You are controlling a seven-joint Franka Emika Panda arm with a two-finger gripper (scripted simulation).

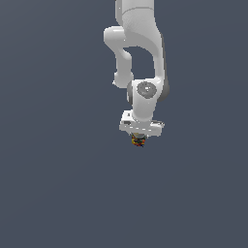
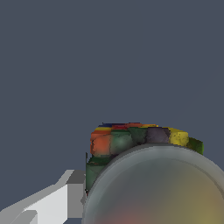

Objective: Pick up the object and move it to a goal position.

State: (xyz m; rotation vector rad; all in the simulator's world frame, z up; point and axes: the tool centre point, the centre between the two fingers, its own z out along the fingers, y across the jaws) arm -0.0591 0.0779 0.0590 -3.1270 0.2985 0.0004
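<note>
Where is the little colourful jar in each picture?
Exterior view: the jar is a small speckled thing just under the white end effector, near the middle of the picture.
Wrist view: the jar fills the lower part of the picture, very close, its greyish top facing the camera.
Shared landmark: the end effector, whose grey finger sits right beside the jar.
</note>
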